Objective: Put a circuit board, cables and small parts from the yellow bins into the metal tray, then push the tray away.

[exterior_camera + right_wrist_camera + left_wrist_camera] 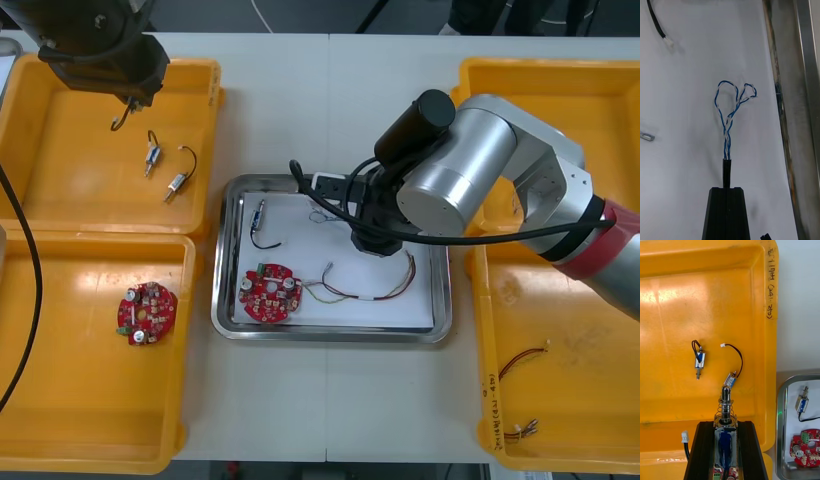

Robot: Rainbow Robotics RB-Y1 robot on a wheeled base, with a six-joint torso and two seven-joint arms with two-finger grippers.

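Now right gripper [727, 189] clamps a twisted blue and white cable [728, 120], curled in loose loops ahead of it over the white-floored metal tray [805, 93]; left gripper [725, 424] grasps a small metal part [726, 399] above the far-left yellow bin [673, 315].

The twisted cable [727, 125] is blue and white, the bins [80, 195] yellow.

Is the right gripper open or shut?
Shut: the right gripper pinches the end of the blue and white cable over the metal tray. The left gripper holds a small metal part over a yellow bin.
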